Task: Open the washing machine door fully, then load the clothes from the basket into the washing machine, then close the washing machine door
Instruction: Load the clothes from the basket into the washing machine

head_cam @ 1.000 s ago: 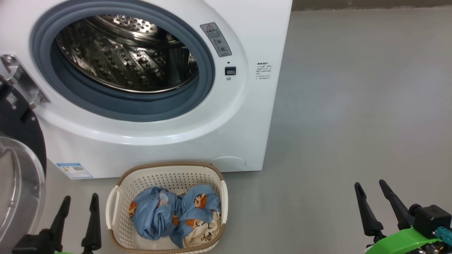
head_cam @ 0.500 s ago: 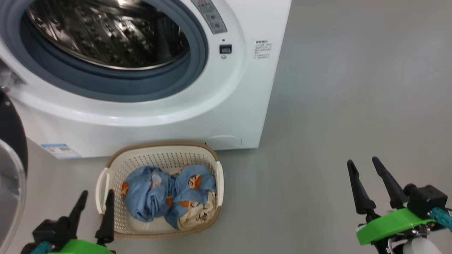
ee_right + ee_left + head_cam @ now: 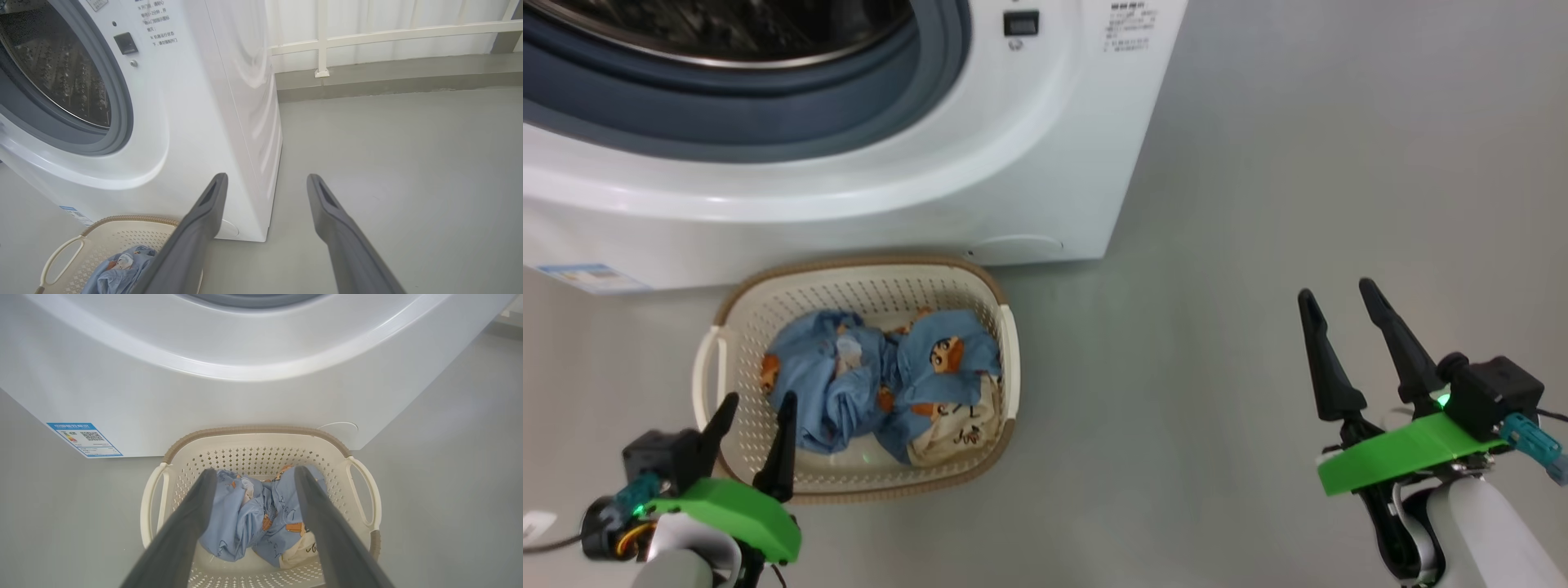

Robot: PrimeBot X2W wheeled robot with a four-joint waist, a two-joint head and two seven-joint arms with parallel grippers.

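The white washing machine (image 3: 980, 163) stands at the top left with its steel drum (image 3: 61, 77) uncovered; its door is out of view. On the floor in front sits the cream basket (image 3: 1005, 384), holding crumpled light blue and cream clothes (image 3: 882, 380). My left gripper (image 3: 757, 398) hangs open over the basket's near left corner, touching nothing. In the left wrist view its open fingers (image 3: 188, 522) frame the clothes (image 3: 253, 514) in the basket (image 3: 253, 433). My right gripper (image 3: 1339, 290) is open and empty over bare floor, well to the right.
Grey floor (image 3: 1298, 163) spreads to the right of the machine. A white railing and a low kerb (image 3: 388, 77) run along the far side. A blue label (image 3: 83, 439) marks the machine's lower left front.
The head camera has tilted down, so the drum opening has slid partly out of the picture and the door fully. Both grippers now show higher in the view, still open; the left one is nearer the basket.
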